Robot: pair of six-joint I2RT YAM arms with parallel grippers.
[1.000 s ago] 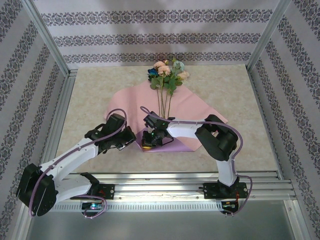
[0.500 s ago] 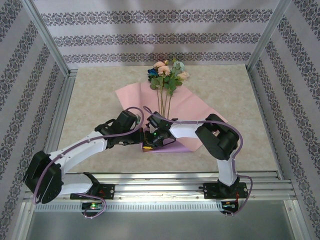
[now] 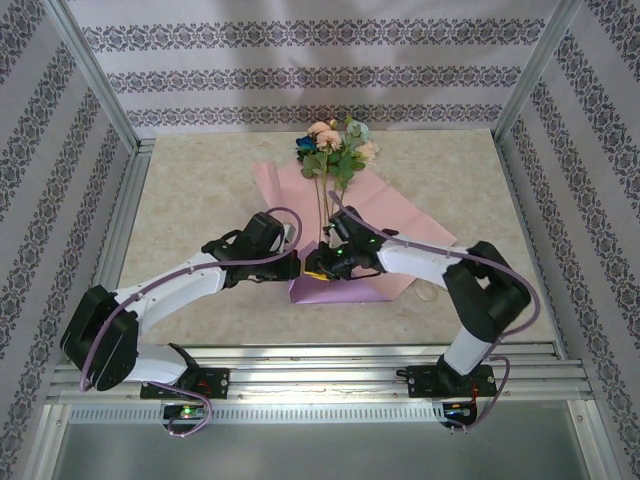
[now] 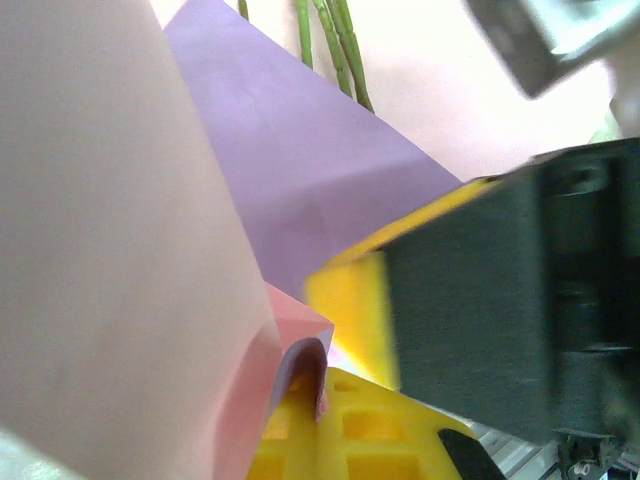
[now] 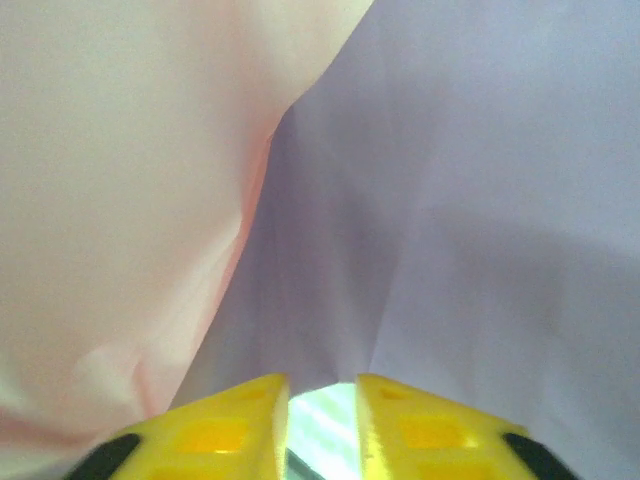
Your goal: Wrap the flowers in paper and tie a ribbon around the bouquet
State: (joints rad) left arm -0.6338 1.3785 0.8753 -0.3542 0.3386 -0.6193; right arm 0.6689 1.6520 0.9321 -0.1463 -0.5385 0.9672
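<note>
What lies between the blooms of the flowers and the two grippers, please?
In the top view, the green stems of the flowers cross that stretch, lying on the pink face of the paper.

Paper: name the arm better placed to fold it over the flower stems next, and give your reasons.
Left. The left gripper is shut on a lifted edge of the paper, close to the flower stems; the right gripper stands slightly open with nothing between its fingers.
</note>
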